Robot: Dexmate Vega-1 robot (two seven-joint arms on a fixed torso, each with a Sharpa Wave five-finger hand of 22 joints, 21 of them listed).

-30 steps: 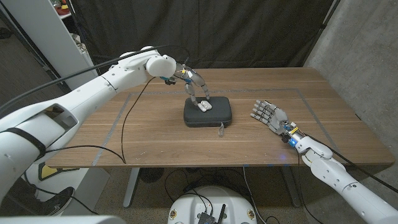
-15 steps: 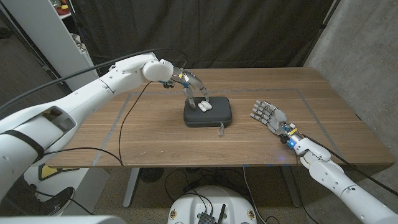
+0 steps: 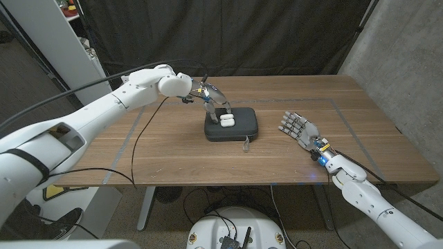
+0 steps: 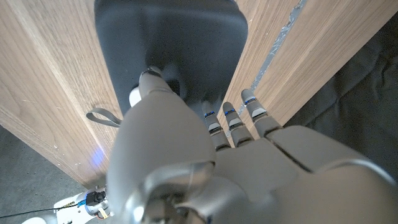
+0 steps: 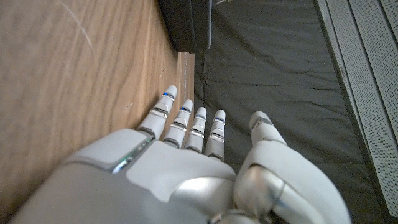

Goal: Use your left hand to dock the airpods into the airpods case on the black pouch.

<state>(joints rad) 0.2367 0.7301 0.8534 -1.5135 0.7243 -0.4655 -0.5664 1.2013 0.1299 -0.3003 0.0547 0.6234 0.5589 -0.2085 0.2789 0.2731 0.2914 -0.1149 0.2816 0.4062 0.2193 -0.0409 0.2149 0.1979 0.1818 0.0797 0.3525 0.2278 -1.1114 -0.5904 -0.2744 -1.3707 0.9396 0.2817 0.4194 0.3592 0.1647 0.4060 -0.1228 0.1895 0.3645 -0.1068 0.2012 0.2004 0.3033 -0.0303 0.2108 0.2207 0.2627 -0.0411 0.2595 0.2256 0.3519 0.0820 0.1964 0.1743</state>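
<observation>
Since the earlier frames the left hand (image 3: 213,101) has drawn back a little toward ten o'clock and come down a little; its fingers (image 3: 223,106) had reached down to the white case (image 3: 226,120) and are still close to it. The pouch and the right hand (image 3: 298,128) lie as they did, but the case has been turned straight.

The case sits on the pouch's top, near its middle, with the pouch near the middle of the bench (image 3: 180,152). A strap (image 3: 246,143) trails off the pouch at five o'clock.

In the left wrist view the back of the left hand (image 4: 205,155) covers only the near part of the pouch (image 4: 186,43), and only a sliver of white (image 4: 134,96) peeks out beside the thumb. Whether those fingers pinch an earbud or are bare, I cannot tell.

The right hand waits at three o'clock of the pouch, well apart from it, fingers (image 5: 186,124) straight, slightly apart and holding nothing.
</observation>
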